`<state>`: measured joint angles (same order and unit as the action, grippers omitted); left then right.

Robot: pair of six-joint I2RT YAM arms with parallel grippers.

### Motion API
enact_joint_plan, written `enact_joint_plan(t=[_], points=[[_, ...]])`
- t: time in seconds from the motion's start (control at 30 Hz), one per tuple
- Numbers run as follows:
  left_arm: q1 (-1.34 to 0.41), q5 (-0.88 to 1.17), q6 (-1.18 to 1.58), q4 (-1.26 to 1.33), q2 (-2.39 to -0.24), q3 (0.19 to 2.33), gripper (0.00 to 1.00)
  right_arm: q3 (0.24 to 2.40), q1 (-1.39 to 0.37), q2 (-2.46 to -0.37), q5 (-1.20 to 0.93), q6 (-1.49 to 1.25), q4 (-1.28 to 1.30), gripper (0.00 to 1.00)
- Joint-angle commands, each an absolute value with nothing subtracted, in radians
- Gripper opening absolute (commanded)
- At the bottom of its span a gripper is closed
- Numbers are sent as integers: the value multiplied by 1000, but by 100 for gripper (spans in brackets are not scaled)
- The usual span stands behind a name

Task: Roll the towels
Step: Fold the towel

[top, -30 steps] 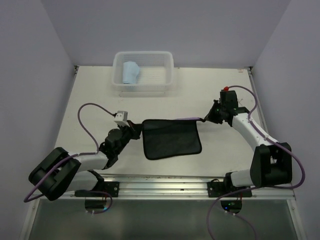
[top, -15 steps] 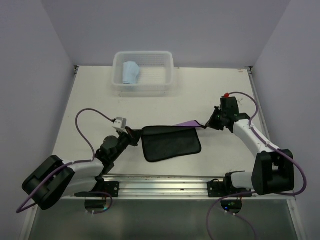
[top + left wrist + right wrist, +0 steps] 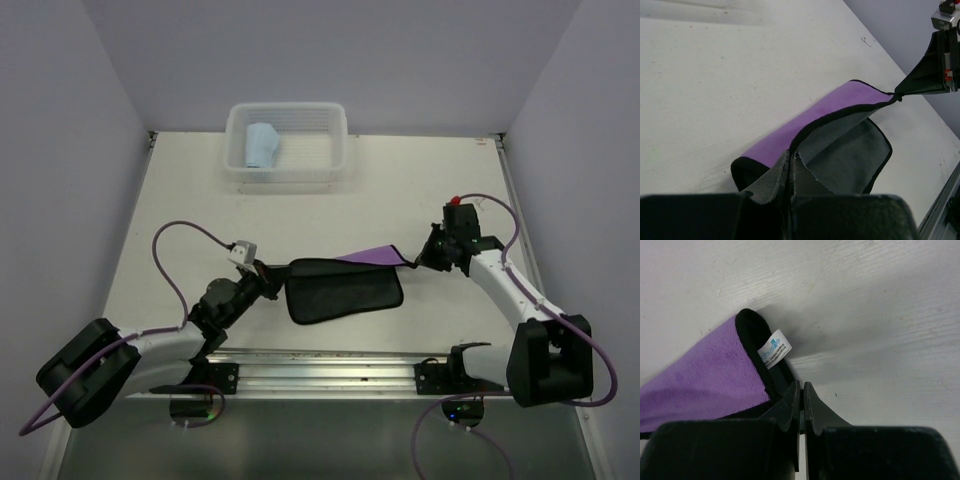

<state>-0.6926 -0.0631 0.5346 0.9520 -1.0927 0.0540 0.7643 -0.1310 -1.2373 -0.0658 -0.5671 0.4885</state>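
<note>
The light blue cloth towel (image 3: pixel 262 146) sits rolled in the white plastic basket (image 3: pixel 322 166). My left fingers (image 3: pixel 272 282) and right fingers (image 3: pixel 414 262) pinch the purple-and-black towel (image 3: pixel 345 292), not rolled yet.

Two towels, one part folded, one rolled.
The purple towel (image 3: pixel 345 290) lies dark side up near the table's (image 3: pixel 200 200) front, its far edge lifted and showing purple. The light blue towel (image 3: pixel 262 146) sits rolled in the white basket (image 3: pixel 335 125).

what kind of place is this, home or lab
Probably a robot lab test cell: a white table boxed in by plain walls, left arm and right arm bolted to a metal rail, one white basket.
</note>
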Motion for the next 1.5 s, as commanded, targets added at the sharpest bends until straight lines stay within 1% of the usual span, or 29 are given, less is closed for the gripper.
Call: enact_joint_plan(t=[0.0,0.13,0.27,0.83,0.9,0.97,1.13,1.17,1.23,1.27,1.33,1.37,1.47], points=[[-713,-67,531,971,-1075,5,0,729,-132,-1204,-63,-543,500,0],[-718,-89,580,965,-1078,2,0,687,-133,-1189,-92,-535,491,0],[-716,-90,627,980,-1078,-55,0,646,-133,-1154,-103,-538,494,0],[-716,-117,698,919,-989,-107,0,608,-133,-1091,-123,-549,531,0],[-718,-126,709,907,-970,-117,3,586,-133,-1085,-129,-549,520,0],[-716,-133,716,899,-956,-121,3,554,-141,-1083,-159,-555,491,0],[-716,-147,741,897,-936,-126,11,515,-192,-1089,-147,-577,473,0],[-718,-150,744,897,-927,-127,15,505,-198,-1091,-147,-581,462,0],[-718,-158,752,893,-913,-127,20,502,-207,-1103,-143,-583,453,0],[-719,-156,753,894,-908,-132,25,502,-207,-1109,-140,-584,448,0],[-719,-163,761,887,-888,-133,29,500,-207,-1123,-135,-587,437,0],[-718,-163,764,888,-881,-143,34,503,-209,-1129,-129,-588,436,0],[-718,-172,770,862,-854,-146,37,514,-207,-1152,-100,-592,437,0]])
